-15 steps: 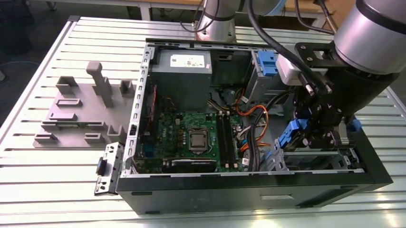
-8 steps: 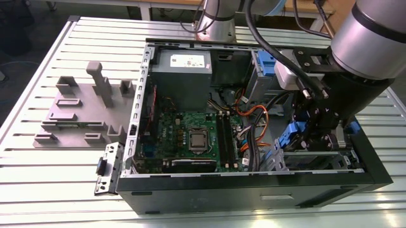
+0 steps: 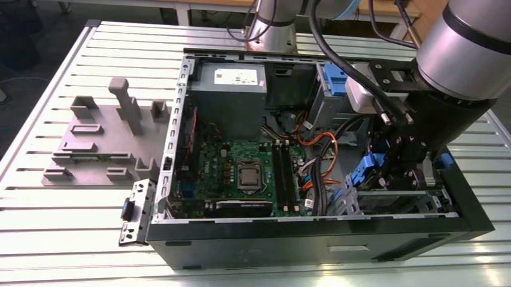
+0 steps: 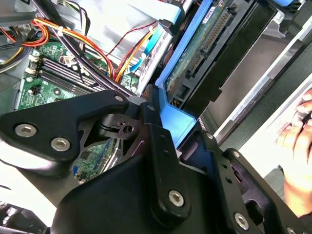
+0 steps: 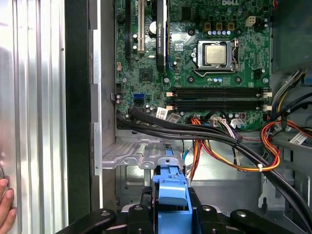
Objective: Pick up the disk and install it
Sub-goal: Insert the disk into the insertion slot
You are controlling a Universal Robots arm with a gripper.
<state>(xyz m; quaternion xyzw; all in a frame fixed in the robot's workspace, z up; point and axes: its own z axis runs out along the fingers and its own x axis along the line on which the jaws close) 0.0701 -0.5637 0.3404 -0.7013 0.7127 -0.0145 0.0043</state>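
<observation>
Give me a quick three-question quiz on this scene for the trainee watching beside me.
1. True or false: the gripper is shut on the disk above the open computer case.
2. The disk's side rail is: A red, B blue, C yellow?
3. Fill in: the grey fixture lies on the table to the exterior view's ____ of the case.
Key: 1 true; 2 B; 3 left.

Blue-railed disk [image 4: 192, 46], green motherboard [image 5: 195, 73]
</observation>
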